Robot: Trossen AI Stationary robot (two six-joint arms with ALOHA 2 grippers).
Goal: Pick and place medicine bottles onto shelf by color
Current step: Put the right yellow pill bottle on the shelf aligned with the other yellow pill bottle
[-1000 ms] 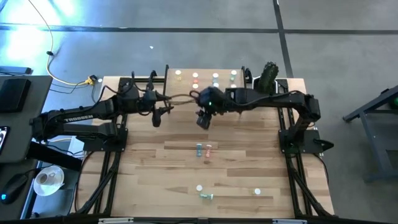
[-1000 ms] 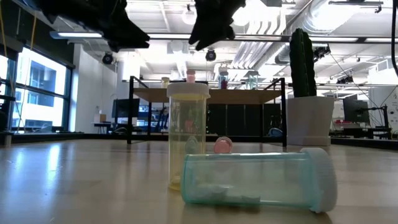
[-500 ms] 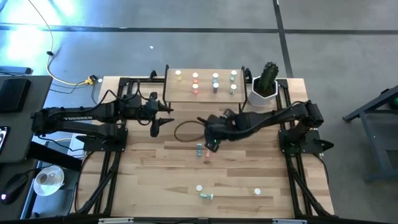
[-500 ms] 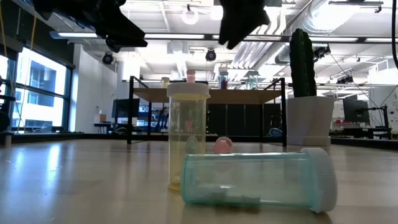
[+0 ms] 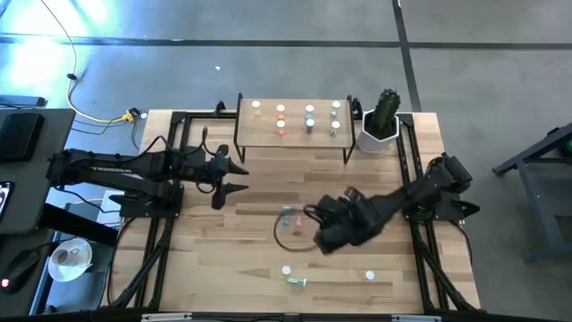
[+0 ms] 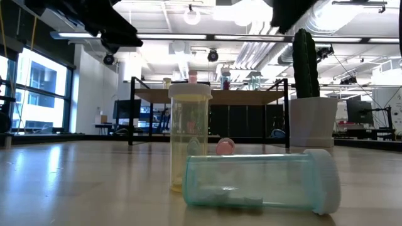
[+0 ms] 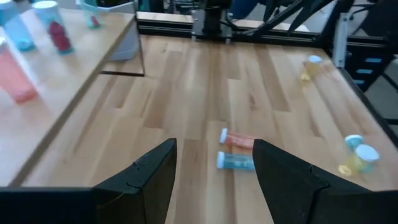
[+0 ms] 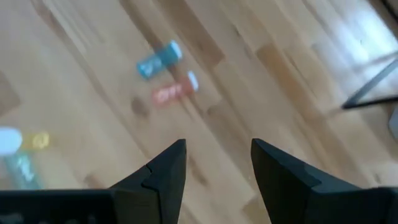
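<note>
The right gripper (image 5: 308,234) hangs in the lower middle of the high view, fingers (image 8: 163,177) spread with nothing between them. Just beside it, toward the frame's centre, a blue bottle (image 5: 286,216) and a pink bottle (image 5: 299,216) lie side by side on the table (image 5: 214,250); the right wrist view looks down on the same pair.

The left gripper (image 5: 234,176) waits at centre left of the high view, its fingers (image 7: 143,180) also apart and empty, well away from every bottle. White lettering runs along the left arm (image 5: 107,164), too small to read here.

Near the bottom of the high view a yellow bottle (image 5: 286,270) stands upright, and a green bottle (image 5: 296,283) lies on its side just below it. Another yellow bottle (image 5: 370,276) sits to the lower right. In the low view the upright yellow one and the fallen green one fill the foreground; no label text is legible on either.

The shelf (image 5: 295,136) sits at upper centre, carrying two rows of bottles: yellow, pink, blue and green from left to right. A cactus pot (image 5: 382,132) stands just to the shelf's right.
</note>
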